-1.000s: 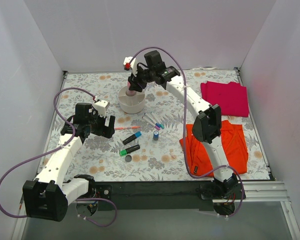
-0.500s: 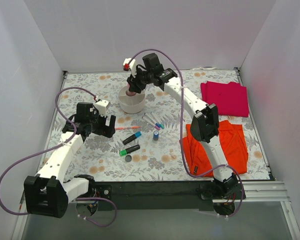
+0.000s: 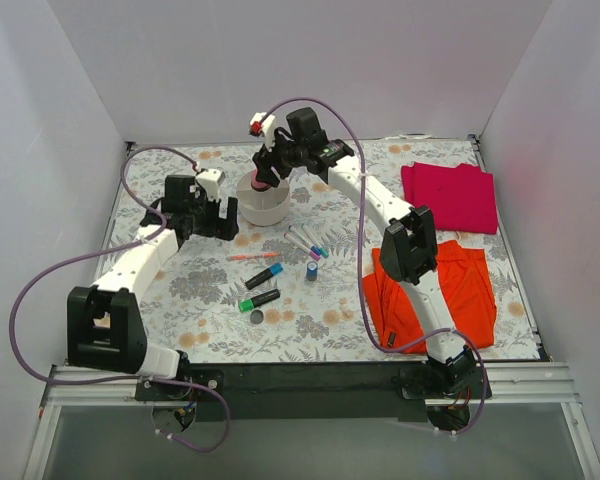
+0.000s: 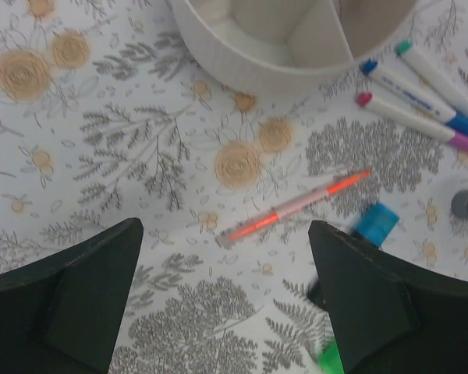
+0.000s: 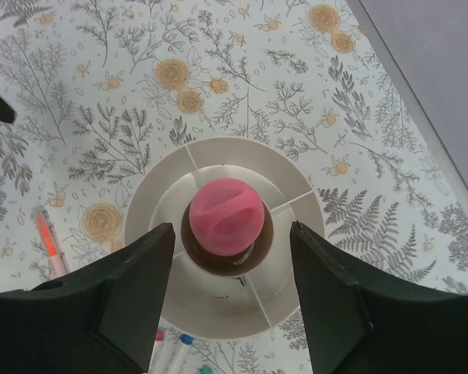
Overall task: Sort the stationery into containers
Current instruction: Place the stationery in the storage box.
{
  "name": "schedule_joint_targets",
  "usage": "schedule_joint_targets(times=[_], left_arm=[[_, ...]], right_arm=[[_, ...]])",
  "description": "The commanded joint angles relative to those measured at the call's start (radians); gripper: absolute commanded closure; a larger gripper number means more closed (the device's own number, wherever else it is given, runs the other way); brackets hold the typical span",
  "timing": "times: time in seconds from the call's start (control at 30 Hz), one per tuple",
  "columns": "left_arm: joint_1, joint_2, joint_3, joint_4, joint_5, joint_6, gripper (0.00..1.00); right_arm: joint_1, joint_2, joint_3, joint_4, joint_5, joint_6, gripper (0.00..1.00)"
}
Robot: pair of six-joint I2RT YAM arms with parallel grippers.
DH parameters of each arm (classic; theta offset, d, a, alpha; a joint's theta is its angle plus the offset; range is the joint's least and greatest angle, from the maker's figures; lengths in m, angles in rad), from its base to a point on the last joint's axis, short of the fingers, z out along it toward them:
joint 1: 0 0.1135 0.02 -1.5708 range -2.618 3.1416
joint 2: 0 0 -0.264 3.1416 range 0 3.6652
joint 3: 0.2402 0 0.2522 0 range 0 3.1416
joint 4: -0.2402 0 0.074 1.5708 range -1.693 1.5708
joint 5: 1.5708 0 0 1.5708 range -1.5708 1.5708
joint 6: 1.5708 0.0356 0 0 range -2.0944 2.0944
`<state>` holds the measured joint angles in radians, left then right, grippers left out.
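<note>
The off-white divided bowl stands at the far middle of the table. A pink-capped bottle stands upright in its centre compartment. My right gripper is open above the bowl, one finger on each side of the bottle with a gap to it. My left gripper is open and empty, just left of the bowl and above the orange-pink pen. Thin white pens, a blue-capped marker, a green-capped marker and a small blue cylinder lie on the table in front of the bowl.
A folded orange cloth lies at the near right and a magenta cloth at the far right. A small dark round piece lies near the green-capped marker. White walls close in the table on three sides.
My left arm has swung away from the near side toward the bowl, so its gripper is now beside the bowl's left. My right gripper has stayed over the bowl.
</note>
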<state>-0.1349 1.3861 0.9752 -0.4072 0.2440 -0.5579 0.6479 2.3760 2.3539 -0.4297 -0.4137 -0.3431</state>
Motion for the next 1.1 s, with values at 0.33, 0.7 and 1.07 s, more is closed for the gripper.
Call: schedule_joint_targets(times=[0.33, 0.7, 1.07], left_arm=[[0.127, 0.37, 0.335, 0.214, 0.038, -0.278, 0.66], [0.117, 0.514, 0.375, 0.235, 0.178, -0.286, 1.0], [0.057, 0.61, 0.464, 0.24, 0.187, -0.275, 1.0]], right_arm=[[-0.195, -0.121, -0.186, 0.088, 0.004, 0.25, 0.47], [-0.189, -0.061, -0.203, 0.068, -0.011, 0.22, 0.59], [-0.188, -0.005, -0.237, 0.055, 0.046, 0.185, 0.68]])
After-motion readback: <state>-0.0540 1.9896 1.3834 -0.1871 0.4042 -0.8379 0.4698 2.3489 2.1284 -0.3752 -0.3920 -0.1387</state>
